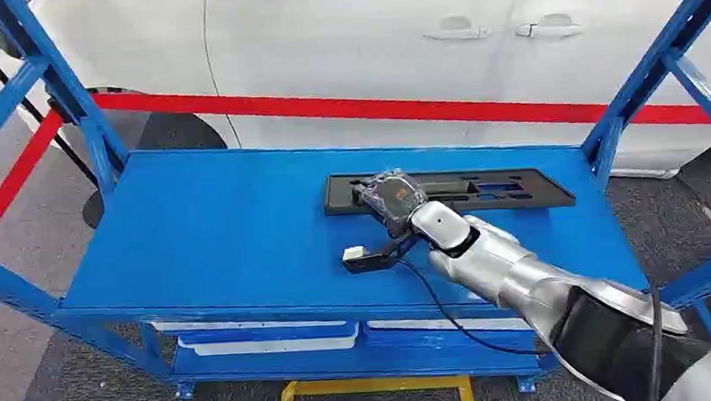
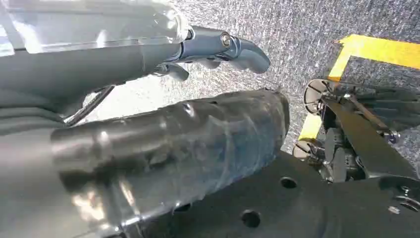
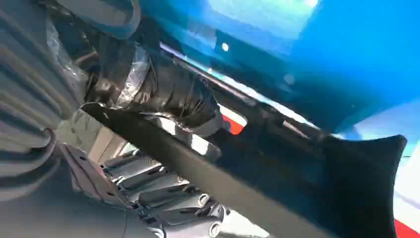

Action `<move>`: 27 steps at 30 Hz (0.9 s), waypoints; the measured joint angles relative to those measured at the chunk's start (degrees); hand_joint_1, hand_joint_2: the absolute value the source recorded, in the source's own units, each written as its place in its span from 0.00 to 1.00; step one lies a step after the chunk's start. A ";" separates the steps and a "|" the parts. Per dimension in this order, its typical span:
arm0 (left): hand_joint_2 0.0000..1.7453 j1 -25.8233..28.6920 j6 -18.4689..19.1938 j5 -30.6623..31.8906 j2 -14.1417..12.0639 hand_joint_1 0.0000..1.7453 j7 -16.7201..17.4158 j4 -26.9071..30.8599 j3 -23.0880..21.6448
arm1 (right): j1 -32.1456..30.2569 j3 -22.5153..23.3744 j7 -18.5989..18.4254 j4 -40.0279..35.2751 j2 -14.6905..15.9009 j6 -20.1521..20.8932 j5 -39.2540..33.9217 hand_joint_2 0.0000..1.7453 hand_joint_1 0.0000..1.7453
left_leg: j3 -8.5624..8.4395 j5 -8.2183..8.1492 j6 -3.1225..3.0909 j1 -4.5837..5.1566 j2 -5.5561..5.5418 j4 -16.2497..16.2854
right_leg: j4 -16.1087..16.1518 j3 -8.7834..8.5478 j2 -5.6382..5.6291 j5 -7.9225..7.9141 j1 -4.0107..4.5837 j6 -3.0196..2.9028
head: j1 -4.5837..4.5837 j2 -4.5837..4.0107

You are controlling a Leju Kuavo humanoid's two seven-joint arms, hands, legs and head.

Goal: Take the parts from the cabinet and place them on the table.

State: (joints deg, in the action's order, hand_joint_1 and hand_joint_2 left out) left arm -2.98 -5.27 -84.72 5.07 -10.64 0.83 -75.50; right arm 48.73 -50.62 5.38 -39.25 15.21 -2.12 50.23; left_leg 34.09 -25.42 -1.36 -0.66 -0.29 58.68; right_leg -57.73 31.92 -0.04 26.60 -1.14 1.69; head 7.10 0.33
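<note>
The long flat black plastic part lies left-to-right along the blue metal shelf's far side; the right hand grasps its left end, fingers over, thumb under. The left hand hangs slack, holding nothing.

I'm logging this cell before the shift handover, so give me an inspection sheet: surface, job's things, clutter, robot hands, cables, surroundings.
Surface: blue table, top bare apart from the part.
Job's things: long black part lying flat toward the far right of the table.
Clutter: nothing seen on the top; pale bins on the shelf below.
Robot hands: right robot hand at the part's left end, the part running between thumb and fingers in the wrist view; left robot hand hangs over the floor, holding nothing.
Cables: black cable runs along the right arm over the table's front edge.
Surroundings: white car, red barrier tape, grey carpet, yellow floor marking.
</note>
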 joint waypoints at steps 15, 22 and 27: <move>1.00 0.04 2.45 -1.73 0.18 0.00 -1.31 0.00 0.48 | -1.69 1.57 -0.57 -1.71 -0.31 -1.55 0.35 1.00 1.00 | 0.00 0.01 0.01 -0.02 -0.01 -0.01 | -0.15 0.03 0.02 0.08 0.01 -0.04 | 0.00 0.00; 1.00 0.12 0.83 -1.81 0.15 0.00 -1.23 -0.02 0.48 | -3.06 2.69 2.10 -4.67 0.48 -2.07 -1.13 1.00 1.00 | 0.00 0.01 0.01 -0.02 -0.01 -0.01 | -0.15 0.07 0.00 0.08 0.01 -0.04 | 0.00 0.00; 1.00 0.75 -0.09 -2.08 0.09 0.00 -0.57 -0.04 0.55 | -6.54 4.79 8.02 -13.37 3.33 -8.53 -4.75 1.00 1.00 | 0.04 -0.02 0.02 -0.01 0.02 0.01 | -0.15 0.13 -0.02 0.07 0.01 -0.03 | 0.00 0.00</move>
State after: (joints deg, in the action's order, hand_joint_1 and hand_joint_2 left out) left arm -2.23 -5.36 -86.79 5.16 -11.21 0.79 -74.95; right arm 42.19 -45.83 13.40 -52.62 18.54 -10.65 45.48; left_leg 34.12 -25.44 -1.34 -0.67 -0.27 58.69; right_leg -57.88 32.04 -0.05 26.67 -1.13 1.66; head 7.10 0.33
